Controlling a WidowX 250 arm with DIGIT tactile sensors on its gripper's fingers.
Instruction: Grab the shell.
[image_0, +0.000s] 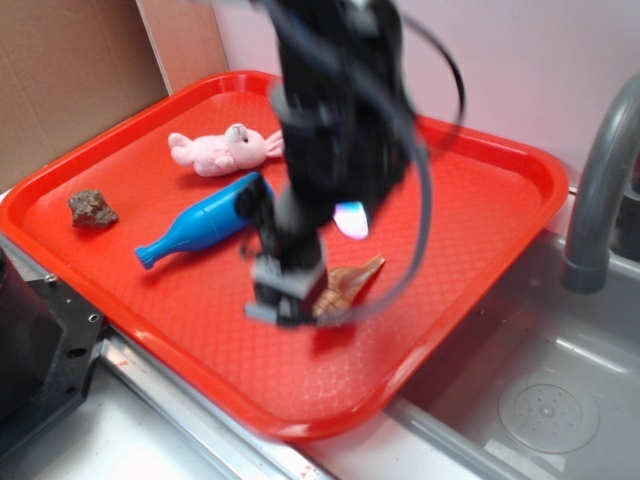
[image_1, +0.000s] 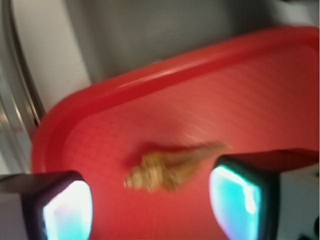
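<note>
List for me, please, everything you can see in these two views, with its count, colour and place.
shell: one, tan and cream, lying on the tray's near-right part, between the open fingers in the wrist view
bottle: one, blue, lying on its side mid-tray, left of the arm
plush toy: one, pink, at the tray's far side
rock: one, dark brown, near the tray's left edge
tray: one, red, on the counter beside the sink
sink: one, grey metal, right of the tray
faucet: one, grey, at the right edge
cardboard: one sheet, brown, behind the tray at upper left
gripper: one, black, open, down at the shell; blurred
</note>
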